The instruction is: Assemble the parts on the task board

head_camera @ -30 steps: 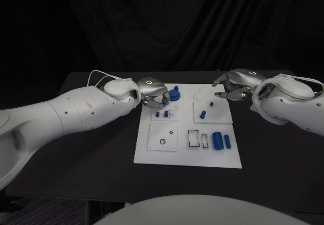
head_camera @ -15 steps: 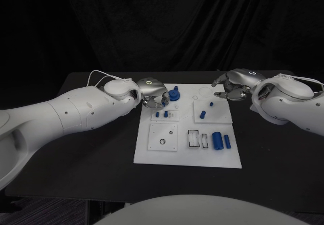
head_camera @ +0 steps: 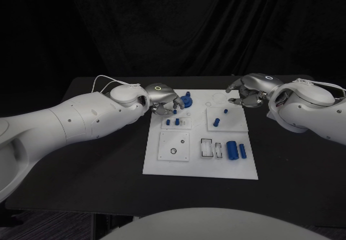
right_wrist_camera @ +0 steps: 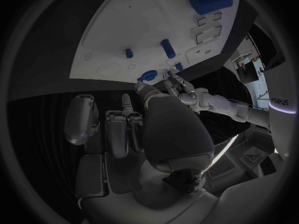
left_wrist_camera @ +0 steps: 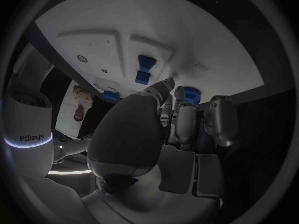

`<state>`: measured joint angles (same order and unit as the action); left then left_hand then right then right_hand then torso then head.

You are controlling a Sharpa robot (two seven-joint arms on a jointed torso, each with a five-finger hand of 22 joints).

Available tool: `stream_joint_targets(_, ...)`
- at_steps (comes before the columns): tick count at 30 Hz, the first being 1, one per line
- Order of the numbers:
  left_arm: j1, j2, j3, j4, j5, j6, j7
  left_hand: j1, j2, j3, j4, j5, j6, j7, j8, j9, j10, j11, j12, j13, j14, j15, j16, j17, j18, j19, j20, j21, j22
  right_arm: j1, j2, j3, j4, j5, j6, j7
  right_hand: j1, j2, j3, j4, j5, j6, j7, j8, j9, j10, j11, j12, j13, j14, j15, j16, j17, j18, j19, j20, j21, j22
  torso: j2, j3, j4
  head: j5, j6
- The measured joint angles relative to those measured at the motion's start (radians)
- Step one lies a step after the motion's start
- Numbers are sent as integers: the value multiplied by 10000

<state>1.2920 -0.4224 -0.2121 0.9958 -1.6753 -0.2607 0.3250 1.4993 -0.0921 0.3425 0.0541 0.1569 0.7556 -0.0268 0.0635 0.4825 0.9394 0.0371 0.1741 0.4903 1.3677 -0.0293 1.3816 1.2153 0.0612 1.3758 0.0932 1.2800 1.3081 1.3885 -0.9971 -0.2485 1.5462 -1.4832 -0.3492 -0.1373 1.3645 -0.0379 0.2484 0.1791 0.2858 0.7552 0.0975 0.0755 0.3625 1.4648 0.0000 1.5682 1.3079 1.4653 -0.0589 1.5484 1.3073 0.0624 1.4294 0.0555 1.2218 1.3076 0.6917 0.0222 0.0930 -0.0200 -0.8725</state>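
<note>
Here, left robot hand touching blue part

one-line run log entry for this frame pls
left hand: at round blue part, grip unclear | right hand: hovering over white task board far-right corner, holds nothing

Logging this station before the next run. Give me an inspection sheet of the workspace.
Surface: black table, matte.
Job's things: white task board mid-table; large blue cylinder and a slimmer one lying near its right edge; blue gear part at the far left corner; two small blue pegs standing in a raised plate.
Clutter: nothing seen.
Robot hands: left robot hand beside the gear part, contact unclear; right robot hand over the far right corner, grasp unclear.
Cables: thin white cable on the left arm.
Surroundings: black backdrop.
</note>
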Motion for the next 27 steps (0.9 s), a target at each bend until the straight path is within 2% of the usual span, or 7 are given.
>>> stream_joint_targets(3, -15, -4, -3, -11, -2, 57, -67, -105, -105, -81, 81, -163, -473, -139, 0, -221, -87, 79, -3, 43, 46, 46, 45, 77, 0, 0, 0, 15, 0, 0, 0, 0, 0, 13, 1, 4, 0, 0, 0, 0, 0, 0, 0, 0, -9, 0, 0, 0, 0, 0, 0, -42, 0, 0, -25, 24, -49, 0, 0, 0, 0, 0, 0)
stream_joint_targets(6, -19, -14, -5, -22, -3, 104, -134, -127, -127, -82, 82, -168, -587, -232, 0, -303, -87, 80, -3, 82, 46, 46, 45, 59, 0, 0, 0, 15, -1, 0, 0, 0, 0, 44, 3, 8, 0, 0, 0, 0, 0, 36, -36, 0, -9, 0, 0, 0, 0, 0, 0, -69, 0, 0, -36, 36, -59, 0, 0, -1, 0, -6, 0)
stream_joint_targets(20, -20, -46, -4, -42, -6, 149, -212, -127, -127, -151, 150, -228, -587, -232, 0, -380, -86, 79, -3, 159, 11, 81, 45, -47, 0, -34, 36, -65, -2, 0, -3, 0, -4, 169, 9, 18, 0, 0, 0, 0, 0, 36, -36, 0, -19, 0, 0, 0, -2, 0, 0, -119, 0, 0, -72, 1, -136, -2, 4, 3, -7, 5, 0)
stream_joint_targets(23, -20, -156, -2, -24, -6, 69, -205, -127, -127, -151, 149, -200, -579, -224, 0, -419, -129, 36, -3, 213, -33, 37, -14, -77, 0, -34, 36, -117, -2, 0, -27, 0, 1, 179, 9, 22, 0, 0, 16, -16, 0, 36, -36, 0, -33, 0, 0, 0, -2, 0, 0, -199, 0, 1, -121, 44, -275, -2, 2, 4, -6, -13, 0)
stream_joint_targets(25, -20, -311, -2, 1, -6, -94, -169, -82, -172, -151, 149, -61, -470, -203, 48, -452, -203, -32, -3, 273, -194, 39, -137, -258, 0, -196, 37, -316, -2, 0, -65, 0, 36, 185, 3, 28, 0, 0, 41, -41, 0, 38, -34, 0, -55, 0, 0, -56, -2, 0, 0, -278, 0, 1, -164, 21, -390, -2, 1, 4, -2, -15, 0)
stream_joint_targets(26, -21, -408, -2, 12, -6, -202, -142, -58, -196, -151, 149, 33, -402, -271, 61, -488, -327, -64, -3, 343, -440, 14, -325, -527, 13, -412, 39, -589, -3, 0, -91, 2, 55, 187, -2, 33, 0, 0, 71, -70, 0, 69, -3, 0, -82, 0, 0, -277, -3, 0, 0, -390, 0, 13, -253, 40, -547, -2, 1, 4, -1, -15, 0)
stream_joint_targets(27, -21, -518, -2, 21, -6, -331, -114, -48, -206, -151, 149, 94, -348, -326, 61, -535, -465, -95, -3, 423, -679, 1, -525, -807, 170, -633, 51, -891, -3, 0, -119, 3, 76, 188, -9, 39, 0, 0, 116, -116, 0, 74, 2, 0, -114, -66, 22, -645, -2, 0, 0, -536, 0, 171, -323, 36, -693, -2, 0, 3, -1, -9, 0)
